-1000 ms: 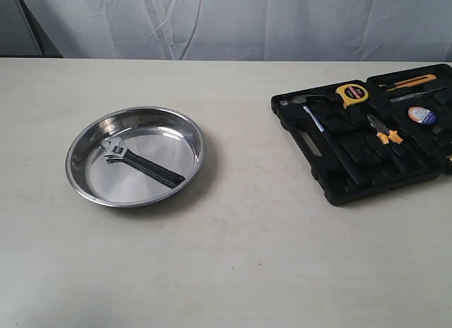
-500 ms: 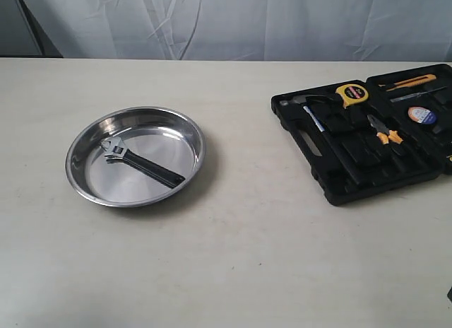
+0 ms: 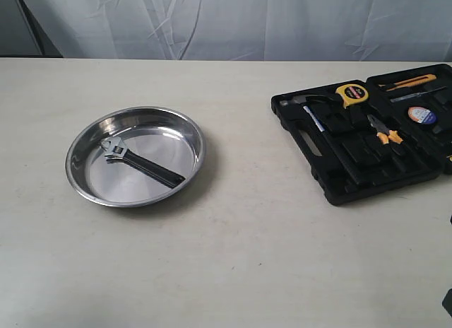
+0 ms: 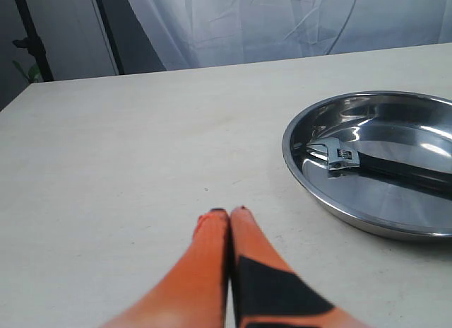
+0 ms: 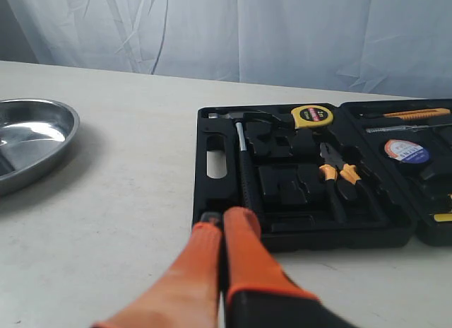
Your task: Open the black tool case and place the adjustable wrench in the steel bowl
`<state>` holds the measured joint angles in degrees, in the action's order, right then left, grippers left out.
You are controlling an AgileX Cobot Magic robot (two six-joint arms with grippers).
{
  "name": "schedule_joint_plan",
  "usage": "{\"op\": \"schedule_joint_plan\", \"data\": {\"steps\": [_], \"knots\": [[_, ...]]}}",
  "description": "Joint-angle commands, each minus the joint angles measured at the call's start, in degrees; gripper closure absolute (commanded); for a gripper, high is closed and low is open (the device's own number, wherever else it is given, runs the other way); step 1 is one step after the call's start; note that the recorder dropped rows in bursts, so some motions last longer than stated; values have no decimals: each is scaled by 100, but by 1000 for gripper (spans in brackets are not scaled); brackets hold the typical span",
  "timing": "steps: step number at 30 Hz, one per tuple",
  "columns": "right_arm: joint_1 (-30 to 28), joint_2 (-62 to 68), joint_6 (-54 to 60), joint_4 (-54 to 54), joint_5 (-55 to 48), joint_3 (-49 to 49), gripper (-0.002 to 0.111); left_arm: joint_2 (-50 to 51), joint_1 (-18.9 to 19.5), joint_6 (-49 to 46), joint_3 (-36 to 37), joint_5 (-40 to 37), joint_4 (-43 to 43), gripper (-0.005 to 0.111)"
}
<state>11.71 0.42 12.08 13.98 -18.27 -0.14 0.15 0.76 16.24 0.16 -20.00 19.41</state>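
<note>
The steel bowl (image 3: 134, 156) sits left of centre on the table, and the adjustable wrench (image 3: 141, 164) lies flat inside it, silver head toward the left. Bowl (image 4: 374, 165) and wrench (image 4: 367, 162) also show in the left wrist view. The black tool case (image 3: 367, 133) lies open at the right, also seen as the case (image 5: 311, 176) in the right wrist view. My left gripper (image 4: 228, 213) is shut and empty, well above bare table beside the bowl. My right gripper (image 5: 222, 216) is shut and empty, in front of the case's near edge.
In the case sit a yellow tape measure (image 3: 352, 93), orange-handled pliers (image 3: 385, 133), a hammer (image 5: 244, 158) and a tape roll (image 3: 421, 115). A white curtain (image 3: 226, 20) hangs behind the table. A dark bit of the right arm (image 3: 448, 300) shows at the lower right edge.
A dark part of the right arm has crept a little further into the exterior view's lower right corner. Bowl, wrench and case have not moved.
</note>
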Motion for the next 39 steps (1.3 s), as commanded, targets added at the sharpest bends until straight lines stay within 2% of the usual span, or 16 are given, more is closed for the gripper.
{"op": "schedule_joint_plan", "data": {"steps": [1,19,30,39], "knots": [[-38,-42,23,10,13,14,109,-15,22,9,-16,55,0,107],[-70,-42,23,-126,84,14,109,-15,22,9,-16,55,0,107],[-1857,-42,23,-162,89,14,109,-15,22,9,-16,55,0,107],[-1964,-42,23,-147,89,14,109,-15,22,9,-16,55,0,107]]}}
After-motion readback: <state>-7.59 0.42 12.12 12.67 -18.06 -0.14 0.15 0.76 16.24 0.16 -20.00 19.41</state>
